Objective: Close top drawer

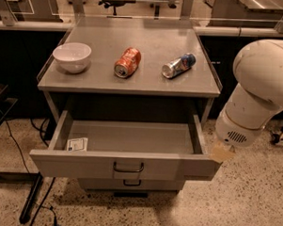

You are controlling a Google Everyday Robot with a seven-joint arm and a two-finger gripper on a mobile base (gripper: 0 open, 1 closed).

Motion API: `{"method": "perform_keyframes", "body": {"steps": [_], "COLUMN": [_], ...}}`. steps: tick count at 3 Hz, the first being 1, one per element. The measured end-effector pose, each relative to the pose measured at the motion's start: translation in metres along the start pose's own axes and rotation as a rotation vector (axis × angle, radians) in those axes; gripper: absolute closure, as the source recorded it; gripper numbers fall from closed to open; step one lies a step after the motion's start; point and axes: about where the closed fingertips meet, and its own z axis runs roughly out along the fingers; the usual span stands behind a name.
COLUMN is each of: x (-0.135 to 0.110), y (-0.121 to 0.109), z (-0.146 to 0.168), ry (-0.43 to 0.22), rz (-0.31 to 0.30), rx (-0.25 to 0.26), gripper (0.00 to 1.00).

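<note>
Grey cart (pixel 147 83) in centre of view, its top drawer (pixel 83 163) pulled well out twd the camera, so the wide front panel hangs over the speckled floor (pixel 231 208). Dark wire handle (pixel 128 169) sits at the panel's centre. Inside, at the front left corner, a small white card (pixel 77 144) lies flat on the drawer bottom. Under the panel a narrower drawer front (pixel 148 184) w/ a smaller handle shows, set further back. White arm (pixel 260 92) comes in from the right edge, big rounded joints, bending down beside the cart. The gripper (pixel 222 152), a tan end piece just under the arm's round wrist, is at the drawer's front right corner, low, level w/ the panel's top edge; touching the corner or just beside it, can't tell. Open or closed: can't tell either, and nothing seen held in it. On the cart top, L to R: white bowl (pixel 72 56) upright, orange can (pixel 127 62) on its side, blue-silver can (pixel 179 65) on its side, all apart from each other. Dark cables (pixel 34 204) trail on the floor left of the cart.
</note>
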Motion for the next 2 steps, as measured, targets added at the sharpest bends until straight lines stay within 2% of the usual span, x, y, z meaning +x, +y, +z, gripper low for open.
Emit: {"method": "perform_keyframes", "body": {"steps": [1,2], "x": [0.002,0.004], "y": [0.014,0.022], "z": [0.032,0.069], "ry": [0.032,0.068], "rz": [-0.01,-0.02], "rx": [-0.052,-0.077], "gripper": [1.0,1.0]}}
